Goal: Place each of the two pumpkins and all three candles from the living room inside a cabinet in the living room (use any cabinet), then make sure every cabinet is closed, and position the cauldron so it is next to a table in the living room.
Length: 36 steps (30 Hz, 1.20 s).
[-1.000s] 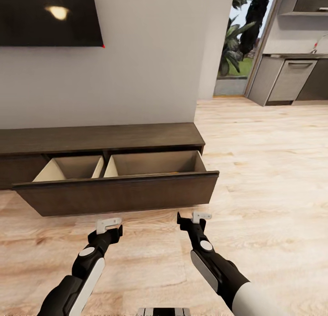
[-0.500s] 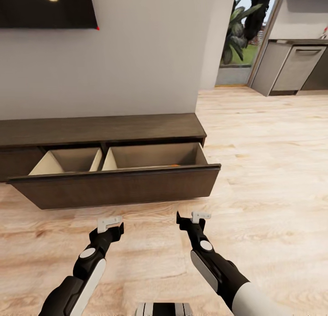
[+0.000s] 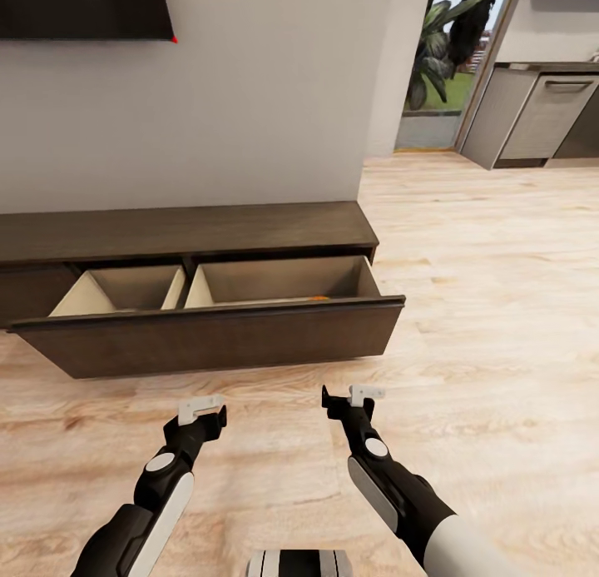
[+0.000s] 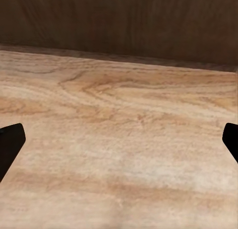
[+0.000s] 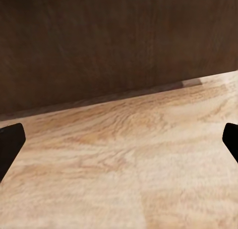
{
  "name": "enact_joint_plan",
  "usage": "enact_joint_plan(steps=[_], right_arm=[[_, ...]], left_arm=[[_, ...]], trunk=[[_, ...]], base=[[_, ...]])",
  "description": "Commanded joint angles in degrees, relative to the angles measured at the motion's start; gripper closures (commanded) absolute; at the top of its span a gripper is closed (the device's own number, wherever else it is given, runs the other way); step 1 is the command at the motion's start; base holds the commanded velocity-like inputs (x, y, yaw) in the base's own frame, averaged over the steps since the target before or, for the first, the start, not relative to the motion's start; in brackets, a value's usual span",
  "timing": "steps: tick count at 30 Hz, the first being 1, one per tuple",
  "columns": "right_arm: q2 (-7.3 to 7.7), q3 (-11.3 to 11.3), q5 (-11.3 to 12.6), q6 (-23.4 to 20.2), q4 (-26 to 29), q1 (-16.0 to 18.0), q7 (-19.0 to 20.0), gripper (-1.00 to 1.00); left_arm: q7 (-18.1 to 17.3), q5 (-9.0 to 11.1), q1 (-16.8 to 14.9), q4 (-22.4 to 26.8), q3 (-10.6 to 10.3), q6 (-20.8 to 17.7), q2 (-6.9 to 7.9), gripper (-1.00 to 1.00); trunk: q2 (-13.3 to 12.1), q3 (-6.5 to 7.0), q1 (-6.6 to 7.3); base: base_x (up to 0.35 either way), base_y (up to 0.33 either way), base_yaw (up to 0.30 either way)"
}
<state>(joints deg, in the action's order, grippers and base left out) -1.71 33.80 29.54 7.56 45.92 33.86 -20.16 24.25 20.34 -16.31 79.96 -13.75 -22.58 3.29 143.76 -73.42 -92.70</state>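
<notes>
Below, the cabinet (image 3: 191, 231) drawer (image 3: 208, 340) gapes — something orange inside; both grippers (image 3: 200, 410) (image 3: 349, 396) spread wide, empty.

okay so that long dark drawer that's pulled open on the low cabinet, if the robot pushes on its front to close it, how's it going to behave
The drawer front is one long rigid wood panel, so it should probably slide rather than flex. It is wide, and a push near one end might skew or bind it; pressing with the left gripper and right gripper spread apart looks safer. Its compartments look nearly empty, so it likely moves easily.
</notes>
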Motion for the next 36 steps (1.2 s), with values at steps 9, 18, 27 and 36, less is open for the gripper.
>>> enact_joint_plan(steps=[9,18,27,36], right_arm=[[0.04,0.3,0.6,0.4,0.0,0.1,-0.3,-1.0],[0.04,0.3,0.7,0.4,0.0,0.0,-0.3,-1.0],[0.04,0.3,0.7,0.4,-0.1,0.1,-0.2,-1.0],[0.04,0.3,0.7,0.4,-0.1,0.1,-0.2,-1.0]], left_arm=[[0.6,0.5,0.0,0.1,-0.2,-0.2,0.06,-1.0],[0.6,0.4,0.0,0.0,-0.2,-0.2,0.07,-1.0],[0.6,0.4,0.0,0.1,-0.1,-0.2,0.13,-1.0],[0.7,0.5,0.0,0.0,-0.2,-0.2,0.13,-1.0]], trunk=[[0.0,-0.04,0.0],[0.0,-0.04,0.0],[0.0,-0.04,0.0],[0.0,-0.04,0.0]], base=[[0.131,0.015,0.0],[0.209,0.046,0.0],[0.206,0.034,0.0],[0.143,0.047,0.0]])
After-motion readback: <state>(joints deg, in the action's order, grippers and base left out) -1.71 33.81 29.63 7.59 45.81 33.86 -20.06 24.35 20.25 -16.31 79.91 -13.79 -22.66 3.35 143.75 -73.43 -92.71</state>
